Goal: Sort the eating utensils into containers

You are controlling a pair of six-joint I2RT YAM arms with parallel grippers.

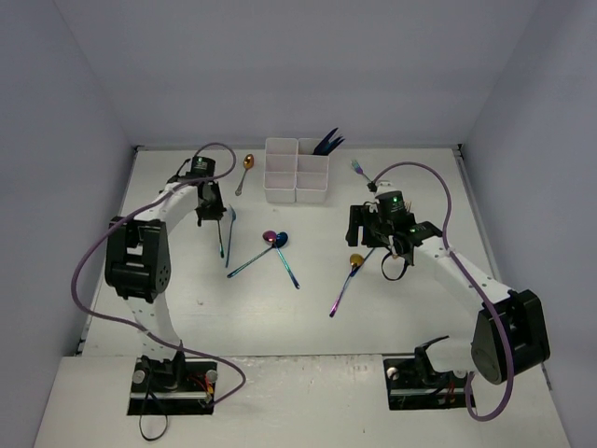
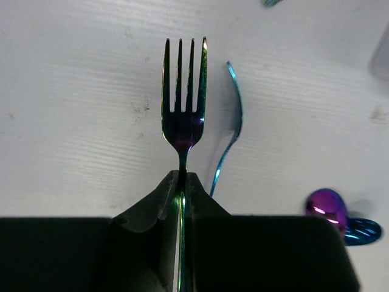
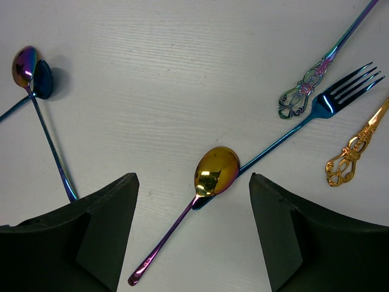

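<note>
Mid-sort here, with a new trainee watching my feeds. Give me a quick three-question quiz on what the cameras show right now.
1. True or false: the left gripper is shut on an iridescent fork.
2. What lies directly beneath the open right gripper? A) gold-bowled spoon B) butter knife C) cup
3. Fill in: in the top view, the blue utensils stand in the white container, in its far-____ corner compartment.
Key: 1 true; 2 A; 3 right.
</note>
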